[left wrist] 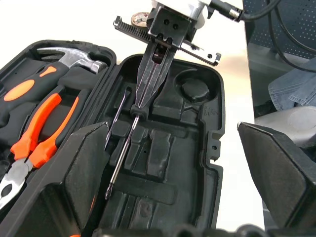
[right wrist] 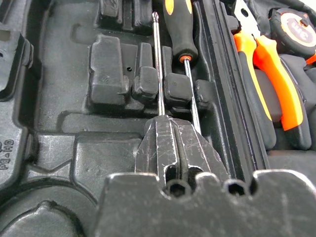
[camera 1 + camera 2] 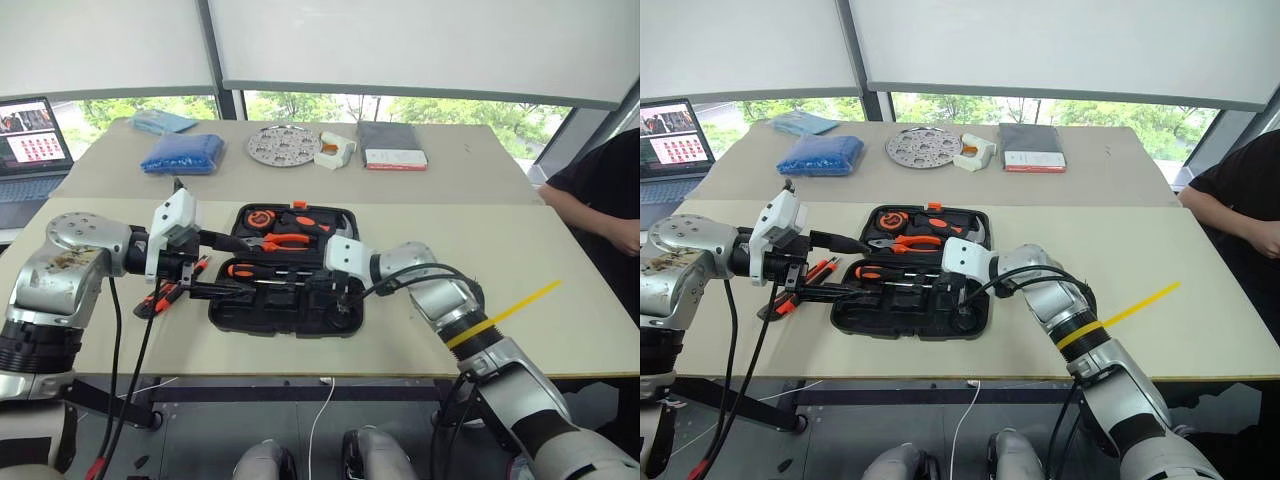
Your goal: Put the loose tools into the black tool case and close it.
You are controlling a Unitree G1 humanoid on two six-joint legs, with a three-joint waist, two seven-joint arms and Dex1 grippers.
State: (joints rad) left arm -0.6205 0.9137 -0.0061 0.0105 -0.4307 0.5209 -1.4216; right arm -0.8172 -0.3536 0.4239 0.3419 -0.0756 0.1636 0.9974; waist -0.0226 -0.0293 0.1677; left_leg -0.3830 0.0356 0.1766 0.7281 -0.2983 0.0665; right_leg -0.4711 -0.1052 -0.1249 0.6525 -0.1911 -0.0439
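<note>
Head views: a black tool case [image 3: 285, 285] lies open on a pale counter [image 3: 500, 300], near its front edge. Its far half holds a hammer, pliers [image 3: 285, 240] and tape measure [image 3: 260, 216]. One orange-and-black screwdriver [image 3: 250, 271] lies in the near half. More loose tools [image 3: 165, 292] sit on the counter just left of the case. The right claw [image 3: 343, 296] reaches down into the near half. The left claw [image 3: 215, 265] hovers over the case's left edge. A person stands at the counter's right end, well apart.

Left wrist view: the left claw's fingers [image 1: 86, 168] stand wide, holding nothing. Opposite, the right claw [image 1: 140, 106] is shut empty on top of a screwdriver, its thin shaft [image 1: 121, 158] lying along a moulded slot.

Right wrist view: the right claw [image 2: 170, 148] is closed empty on top of that Phillips screwdriver [image 2: 158, 69], beside the seated screwdriver's shaft [image 2: 190, 89].

This looks like seating the second screwdriver; next it likely needs pressing into its groove. Room is tight between ribs and neighbour; open counter lies to the right.
</note>
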